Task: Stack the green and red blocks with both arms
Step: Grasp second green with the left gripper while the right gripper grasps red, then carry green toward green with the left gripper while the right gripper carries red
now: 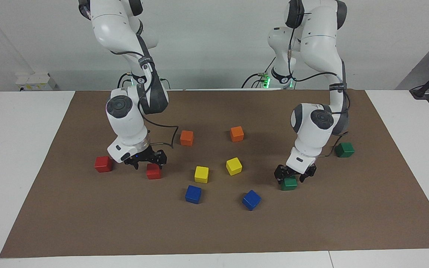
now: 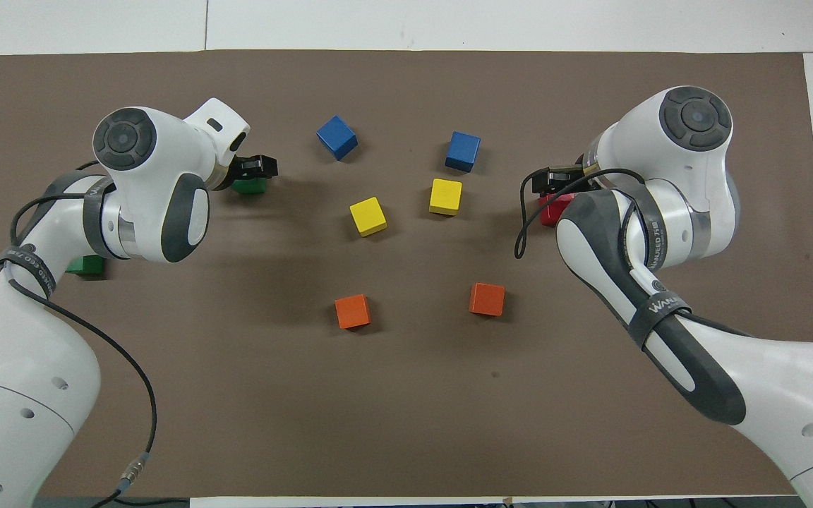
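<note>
Four blocks matter here, and none is stacked yet. One green block [image 1: 289, 183] sits on the brown mat toward the left arm's end of the worktop [image 1: 24, 123], with the left gripper [image 1: 295, 174] down over it, a finger on either side. The fingers look spread around it and not yet clamped, so I read that gripper as released. The second green block [image 1: 344, 149] lies nearer to the robots, well apart from the first and close to the left arm's forearm.

Toward the right arm's end, one red block [image 1: 153, 171] sits just under the right gripper [image 1: 148, 160]. That gripper is low over the block's nearer edge, and its fingers are apart. The other red block [image 1: 103, 163] lies beside it, farther out toward that end of the worktop.

Risks, as I judge them: the right gripper seems off-centre on its red block, so closing there could pinch a corner and twist or flick the block away. On the green side, a finger coming down on the block's top face instead of past it would shove it along the mat. The cubes look glossy, so a shallow grip may slip during the lift.

The yellow blocks [image 1: 234, 166], blue blocks [image 1: 193, 194] and orange blocks [image 1: 186, 137] fill the middle, and a low carry across them could knock one.
</note>
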{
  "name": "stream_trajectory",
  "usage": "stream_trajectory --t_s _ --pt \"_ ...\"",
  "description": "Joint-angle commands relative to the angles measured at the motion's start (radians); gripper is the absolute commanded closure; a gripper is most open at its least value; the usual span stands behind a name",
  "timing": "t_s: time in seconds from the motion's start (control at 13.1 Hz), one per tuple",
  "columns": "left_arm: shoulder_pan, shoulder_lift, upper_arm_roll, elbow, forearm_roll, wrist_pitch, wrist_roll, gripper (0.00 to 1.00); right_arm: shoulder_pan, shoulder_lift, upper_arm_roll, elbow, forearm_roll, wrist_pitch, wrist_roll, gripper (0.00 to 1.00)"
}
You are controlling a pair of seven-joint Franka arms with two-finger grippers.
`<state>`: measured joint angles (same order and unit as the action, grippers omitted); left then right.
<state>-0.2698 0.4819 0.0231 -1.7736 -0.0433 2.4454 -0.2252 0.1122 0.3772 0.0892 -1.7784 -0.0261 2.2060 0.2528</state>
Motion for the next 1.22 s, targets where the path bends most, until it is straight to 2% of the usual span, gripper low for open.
stream_trajectory --t_s 0.0,0.31,0.61,0.69,0.77,0.84,0.92,0.99,1.07,1.15 --pt "-0.009 0.007 0.011 -0.006 0.026 0.032 -0.013 0.0 0.004 0.012 0.001 -0.015 -0.012 0.037 0.014 0.0" --pt "-0.006 0.007 0.008 -0.001 0.025 0.006 -0.013 0.0 0.009 0.014 0.001 -0.061 -0.012 0.087 0.016 0.0" --pt "-0.014 0.015 0.011 -0.007 0.023 0.038 -0.016 0.0 0.017 0.015 0.0 -0.098 -0.012 0.129 0.022 0.0" --pt "-0.014 0.017 0.011 -0.007 0.023 0.046 -0.016 0.0 0.015 0.016 0.0 -0.102 -0.012 0.13 0.022 0.02" --pt "-0.017 0.017 0.011 -0.009 0.023 0.047 -0.017 0.01 0.015 0.016 0.0 -0.105 -0.012 0.133 0.02 0.09" --pt "-0.017 0.018 0.012 -0.009 0.023 0.049 -0.019 0.12 0.015 0.014 0.0 -0.107 -0.011 0.132 0.022 0.2" --pt "-0.019 0.02 0.012 -0.012 0.025 0.049 -0.019 0.28 0.015 0.014 0.0 -0.107 -0.011 0.124 0.023 0.39" --pt "-0.029 0.018 0.015 -0.024 0.028 0.056 -0.022 0.49 0.015 0.005 0.0 -0.105 -0.011 0.104 0.023 0.8" --pt "-0.038 0.015 0.015 -0.038 0.037 0.057 -0.022 0.87 0.015 -0.007 0.0 -0.095 -0.011 0.056 0.023 1.0" --pt "-0.035 0.015 0.015 -0.041 0.054 0.055 -0.02 1.0 0.015 -0.032 0.0 -0.07 -0.011 -0.01 0.023 1.0"
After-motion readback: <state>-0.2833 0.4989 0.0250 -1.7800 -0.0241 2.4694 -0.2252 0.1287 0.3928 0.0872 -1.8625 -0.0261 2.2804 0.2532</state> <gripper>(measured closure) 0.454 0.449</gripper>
